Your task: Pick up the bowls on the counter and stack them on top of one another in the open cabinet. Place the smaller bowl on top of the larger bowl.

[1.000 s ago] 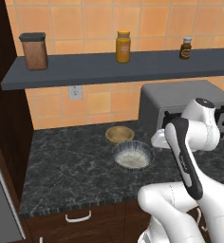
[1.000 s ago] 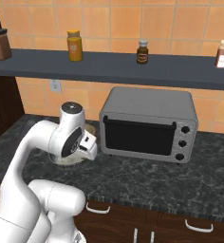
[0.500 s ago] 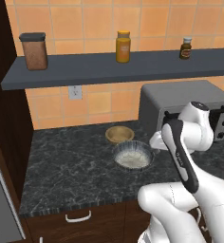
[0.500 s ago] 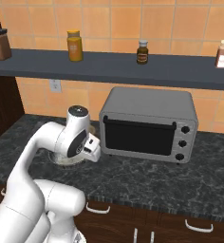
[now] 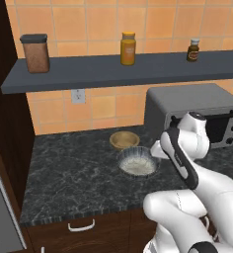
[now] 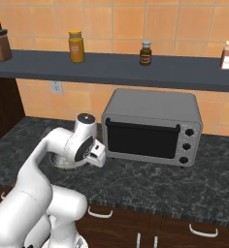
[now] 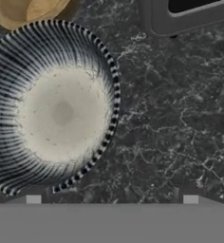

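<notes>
The larger bowl (image 7: 52, 109), dark grey striped with a pale speckled inside, stands on the black counter (image 7: 171, 123); it also shows in the base views (image 5: 137, 162) (image 6: 63, 162). The smaller tan bowl (image 5: 124, 140) sits just behind it, touching or nearly touching its rim (image 7: 23, 9). My gripper (image 7: 111, 199) hangs above the counter by the larger bowl's right edge, open and empty, with one fingertip (image 7: 33, 199) over the bowl's rim. From the right base view the hand (image 6: 98, 156) is between the bowl and the toaster oven. The slate-grey shelf (image 5: 113, 69) spans the wall above.
A grey toaster oven (image 6: 153, 127) stands close to the right of the bowls. On the shelf are a brown canister (image 5: 35, 52), an orange jar (image 5: 128, 48), a small dark bottle (image 5: 192, 49) and a spice shaker (image 6: 227, 54). A dark tall cabinet (image 5: 2, 123) borders the counter's left end.
The hand has shifted slightly to the right, toward the toaster oven, and a bit lower. Both bowls are where they were.
</notes>
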Controlling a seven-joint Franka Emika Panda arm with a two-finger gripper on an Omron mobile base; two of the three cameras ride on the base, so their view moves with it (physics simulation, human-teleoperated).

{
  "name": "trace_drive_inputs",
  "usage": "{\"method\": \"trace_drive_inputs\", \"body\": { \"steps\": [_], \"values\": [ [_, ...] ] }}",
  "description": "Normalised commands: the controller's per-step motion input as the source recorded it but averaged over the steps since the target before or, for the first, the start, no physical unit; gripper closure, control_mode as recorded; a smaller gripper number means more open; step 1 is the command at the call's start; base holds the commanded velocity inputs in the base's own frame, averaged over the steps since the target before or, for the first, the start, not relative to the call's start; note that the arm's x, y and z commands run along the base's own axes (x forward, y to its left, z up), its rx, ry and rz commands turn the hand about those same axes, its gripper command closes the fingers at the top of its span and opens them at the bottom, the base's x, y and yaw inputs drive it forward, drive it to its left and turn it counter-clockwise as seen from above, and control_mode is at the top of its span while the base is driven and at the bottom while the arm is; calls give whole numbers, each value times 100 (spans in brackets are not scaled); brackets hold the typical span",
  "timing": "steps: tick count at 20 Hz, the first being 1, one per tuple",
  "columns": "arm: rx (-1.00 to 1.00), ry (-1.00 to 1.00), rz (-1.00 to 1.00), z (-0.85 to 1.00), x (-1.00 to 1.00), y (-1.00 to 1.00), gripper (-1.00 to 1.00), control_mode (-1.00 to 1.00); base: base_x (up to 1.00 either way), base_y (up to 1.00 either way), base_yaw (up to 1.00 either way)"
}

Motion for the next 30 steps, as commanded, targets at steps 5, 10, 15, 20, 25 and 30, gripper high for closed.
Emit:
{"method": "trace_drive_inputs", "body": {
  "steps": [5, 10, 15, 20, 25, 30],
  "values": [
    [0, 14, 0, -36, 37, 7, -100, -100, 0, 0, 0],
    [0, 6, 0, -31, 26, 2, -100, -100, 0, 0, 0],
    [0, 0, 0, -35, 18, 2, -100, -100, 0, 0, 0],
    [0, 0, 0, -38, 12, 8, 100, -100, 0, 0, 0],
    [0, 0, 0, -20, 3, 19, 100, -100, 0, 0, 0],
    [0, -1, -1, 0, -9, 11, 100, -100, 0, 0, 0]
  ]
}}
